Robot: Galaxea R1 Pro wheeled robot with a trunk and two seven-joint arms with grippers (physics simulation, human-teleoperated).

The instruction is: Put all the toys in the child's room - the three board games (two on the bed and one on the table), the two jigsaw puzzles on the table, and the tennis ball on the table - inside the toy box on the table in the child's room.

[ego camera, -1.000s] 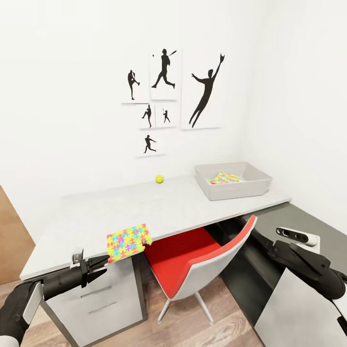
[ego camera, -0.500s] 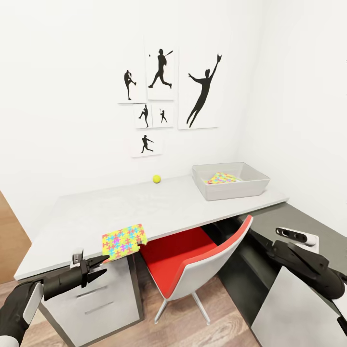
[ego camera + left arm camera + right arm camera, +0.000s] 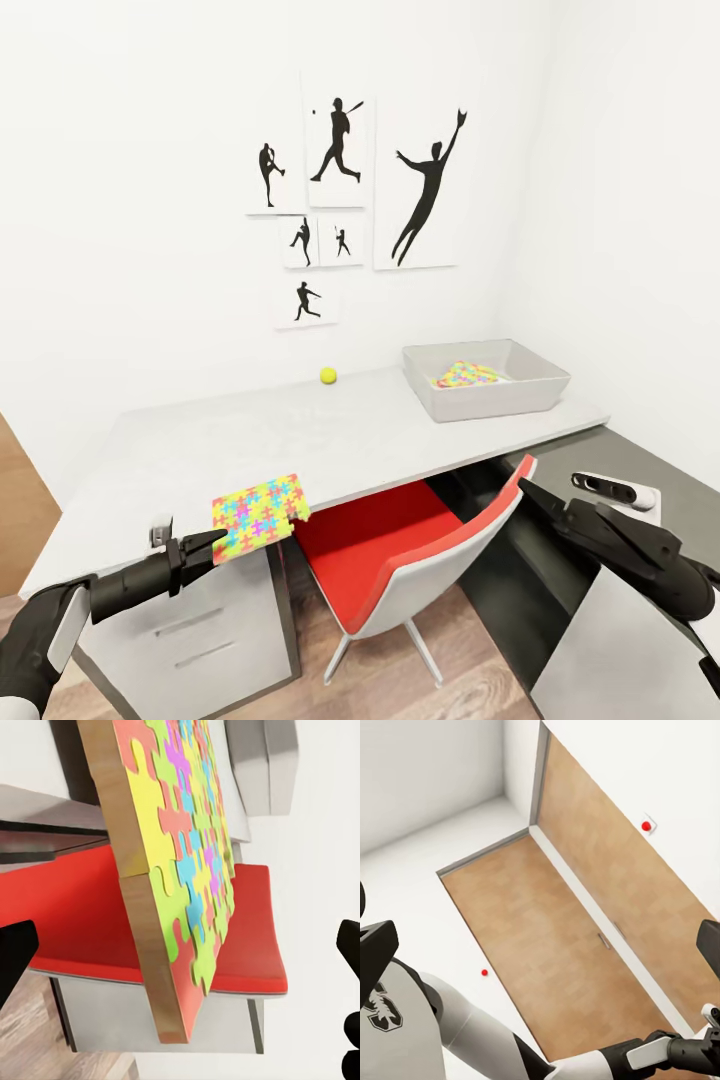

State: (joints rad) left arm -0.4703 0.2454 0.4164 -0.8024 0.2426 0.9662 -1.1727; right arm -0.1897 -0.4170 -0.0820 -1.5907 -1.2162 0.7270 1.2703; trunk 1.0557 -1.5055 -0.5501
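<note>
Overhanging the near edge of the tabletop (image 3: 300, 440), a jigsaw puzzle (image 3: 258, 505) of yellow, pink, blue and green pieces sits at the tips of the left gripper (image 3: 205, 550). Its jaws are spread to either side of the sheet's near corner, and they do not pinch it. In the left wrist view the same puzzle (image 3: 184, 870) appears edge-on, a thin board with a wood-coloured side, with the red seat of a chair (image 3: 82, 922) behind it.

Further along the pale tabletop, near the wall, rests the tennis ball (image 3: 328, 375), small and yellow-green, well apart from the puzzle. At the far right end stands the toy box (image 3: 487, 380), a shallow grey tray with sloping sides, and a second jigsaw puzzle (image 3: 465, 375) lies inside it, tilted against one wall.

Under the tabletop the chair (image 3: 420, 555) with red seat and white shell is turned toward the right gripper (image 3: 527, 492), which hangs by the chair's back edge; the state of its jaws cannot be told. Drawers (image 3: 190, 640) stand below the tabletop's left end. Black silhouettes of ball players (image 3: 345, 205) hang on the white wall above.
</note>
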